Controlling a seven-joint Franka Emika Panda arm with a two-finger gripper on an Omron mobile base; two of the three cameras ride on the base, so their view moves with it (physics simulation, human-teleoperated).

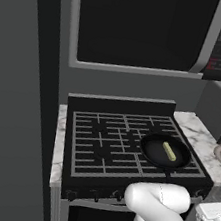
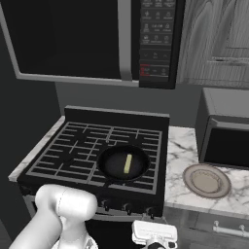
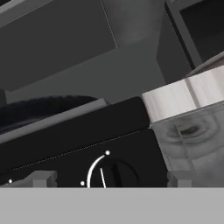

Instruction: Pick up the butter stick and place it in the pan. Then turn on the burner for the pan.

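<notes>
- We see the butter stick [image 1: 169,151] lying flat inside the pan [image 1: 152,150], near the pan's middle.
- We see the pan sitting on the stove [image 1: 97,146], on the front burner at the side next to the marble counter [image 2: 182,155].
- The pan's short handle points to the front edge of the stove.
- Our gripper [image 3: 110,179] is low down at the front of the stove, below the pan. Its two fingers stand wide apart and we hold nothing.
- One finger tip [image 3: 43,178] is at one side of a round black knob [image 3: 114,175] on the stove's front, and the other tip is at the other side. We cannot tell if they touch it.
- A pale round dish [image 2: 206,180] sits on the counter, beside the stove.
- A microwave [image 2: 92,39] hangs above the stove.
</notes>
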